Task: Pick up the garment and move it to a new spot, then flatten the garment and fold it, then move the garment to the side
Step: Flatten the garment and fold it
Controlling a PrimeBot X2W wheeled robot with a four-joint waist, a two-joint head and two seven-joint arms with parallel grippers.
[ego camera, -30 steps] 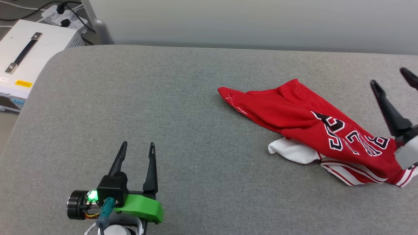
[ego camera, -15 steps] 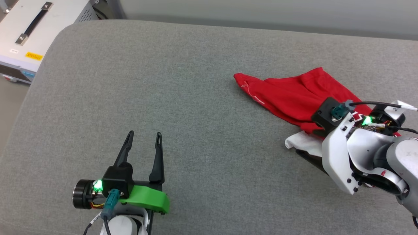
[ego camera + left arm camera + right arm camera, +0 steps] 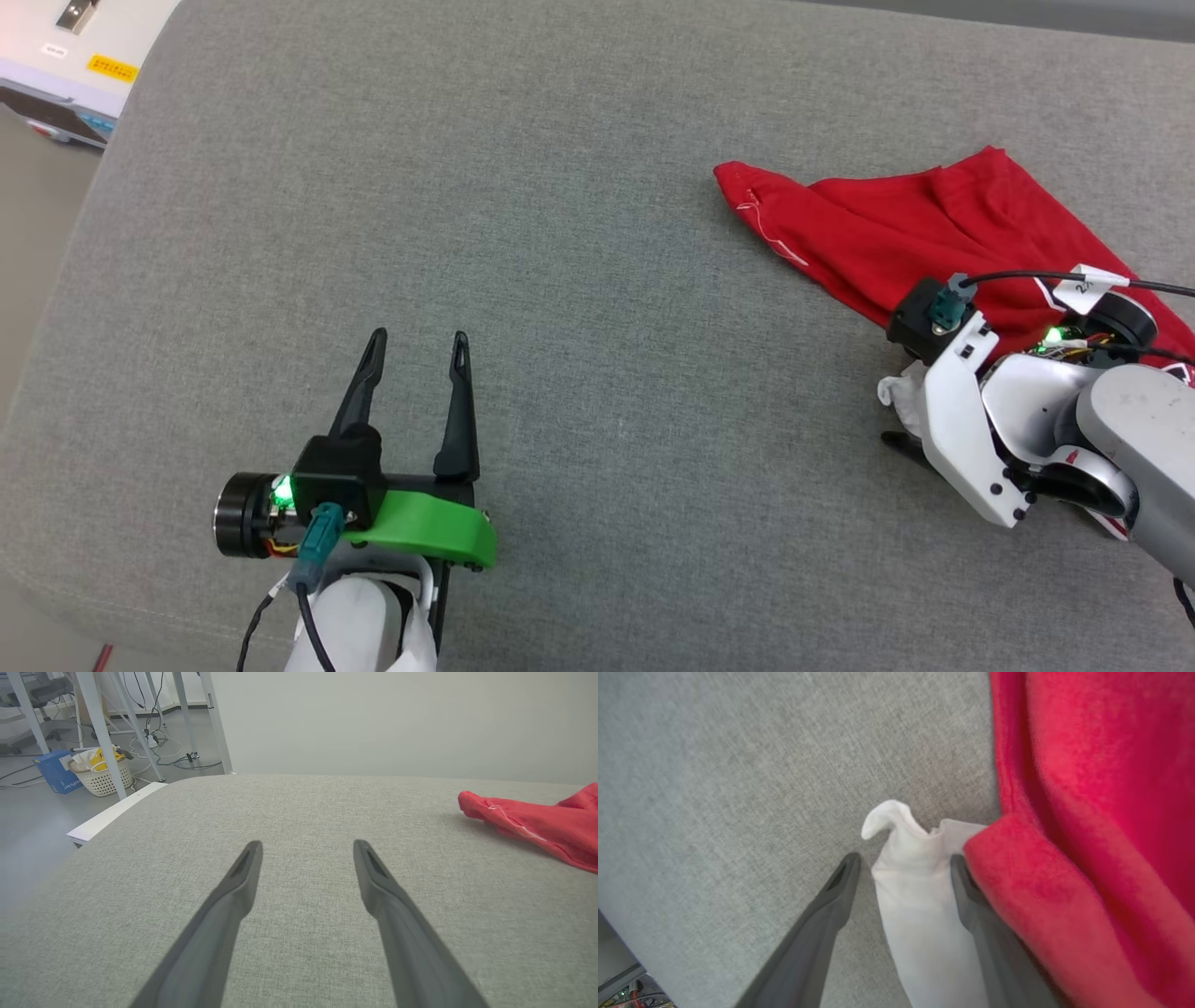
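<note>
**gripnoob:** so what were the grippers doing at that point? going from closest to furthest if you can

**foldbot_fan:** closest in the head view was the left gripper at about 7 o'clock; fingers spread wide with nothing in them, over bare grey cushion; the right gripper sat at roughly 4 o'clock, pointed down at the near edge of the garment; its jaws were released too, not clamped; in its wrist view the white sleeve lay between the two fingers, and the red fabric touched the outside of one finger

**gripnoob:** and the shirt itself?

**foldbot_fan:** crumpled on the cushion at about 2 o'clock, well apart from the left gripper; its pointed red end aimed toward 10 o'clock; furthest off, a white box sat beyond the cushion's corner at 11 o'clock
</note>
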